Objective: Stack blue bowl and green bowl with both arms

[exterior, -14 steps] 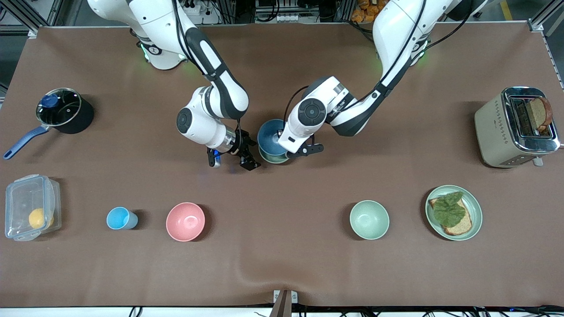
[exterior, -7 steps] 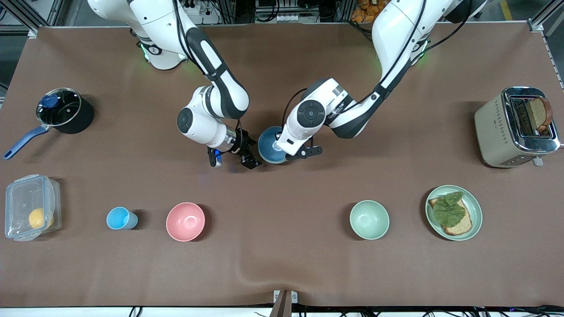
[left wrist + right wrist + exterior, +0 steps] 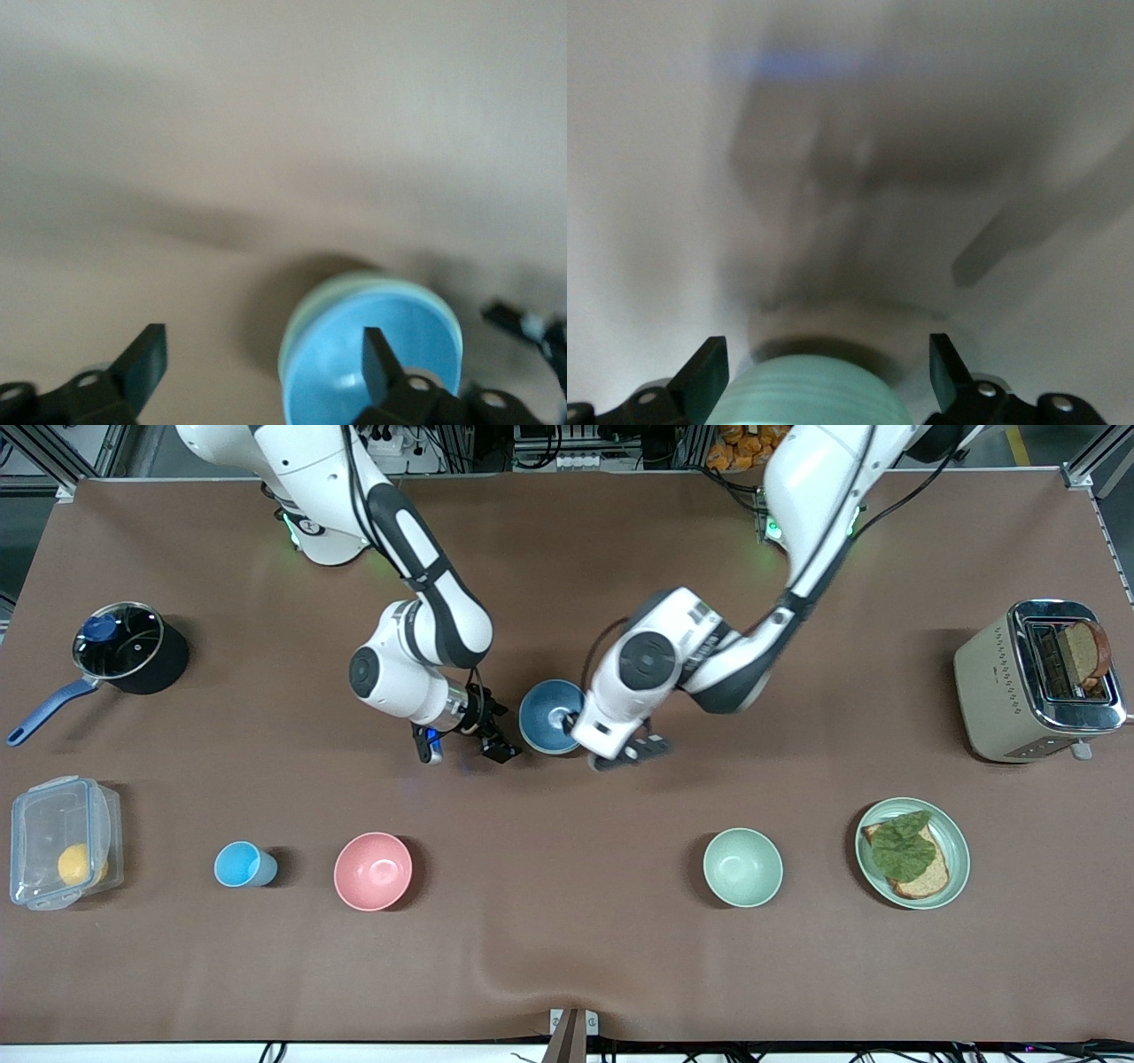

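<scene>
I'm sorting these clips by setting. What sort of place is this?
Likely a robotics lab staged as a kitchen: two arms share a brown-covered table set with a toaster holding bread, a lidded pot and bowls, with a metal frame and cables at its edges.

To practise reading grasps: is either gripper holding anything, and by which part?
Nothing is held. The left gripper and right gripper have their fingers spread open near the blue bowl, which sits in the green bowl.

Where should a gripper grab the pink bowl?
On its rim, coming straight down from above. The pink bowl sits upright and open on the table, so one finger can go inside the wall and one outside. Pick the rim arc away from the light-blue cup beside it.
</scene>
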Controlling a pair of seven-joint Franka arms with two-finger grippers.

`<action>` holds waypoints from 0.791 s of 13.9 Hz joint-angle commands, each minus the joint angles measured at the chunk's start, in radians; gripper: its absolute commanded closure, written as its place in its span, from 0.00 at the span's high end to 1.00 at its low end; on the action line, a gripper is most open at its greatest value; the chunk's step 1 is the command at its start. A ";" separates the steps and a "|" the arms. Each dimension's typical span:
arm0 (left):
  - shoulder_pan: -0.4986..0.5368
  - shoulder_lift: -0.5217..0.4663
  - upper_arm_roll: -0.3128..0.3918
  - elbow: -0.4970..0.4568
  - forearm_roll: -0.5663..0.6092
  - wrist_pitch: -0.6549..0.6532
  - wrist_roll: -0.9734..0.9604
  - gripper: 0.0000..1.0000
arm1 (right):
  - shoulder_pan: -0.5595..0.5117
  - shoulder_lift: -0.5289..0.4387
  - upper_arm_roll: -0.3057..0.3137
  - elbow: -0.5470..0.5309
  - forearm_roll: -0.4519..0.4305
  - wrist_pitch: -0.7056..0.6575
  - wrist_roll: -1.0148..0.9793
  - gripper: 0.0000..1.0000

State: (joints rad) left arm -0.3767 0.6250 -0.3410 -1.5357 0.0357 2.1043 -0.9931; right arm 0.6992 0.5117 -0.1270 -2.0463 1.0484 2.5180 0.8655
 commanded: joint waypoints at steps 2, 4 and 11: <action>-0.004 -0.043 0.111 0.068 0.020 -0.098 0.028 1.00 | -0.030 -0.157 -0.162 -0.097 -0.196 -0.268 -0.068 1.00; -0.004 -0.105 0.169 0.069 0.018 -0.167 0.066 1.00 | -0.030 -0.203 -0.265 -0.084 -0.334 -0.411 -0.072 1.00; 0.025 -0.333 0.303 0.062 0.018 -0.331 0.308 1.00 | -0.136 -0.222 -0.453 0.237 -0.765 -0.950 -0.270 1.00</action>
State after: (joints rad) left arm -0.3661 0.3752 -0.0584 -1.4419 0.0365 1.8249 -0.7538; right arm 0.6215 0.2759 -0.5892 -1.8882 0.3148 1.6501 0.6947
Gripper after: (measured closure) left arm 0.000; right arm 0.000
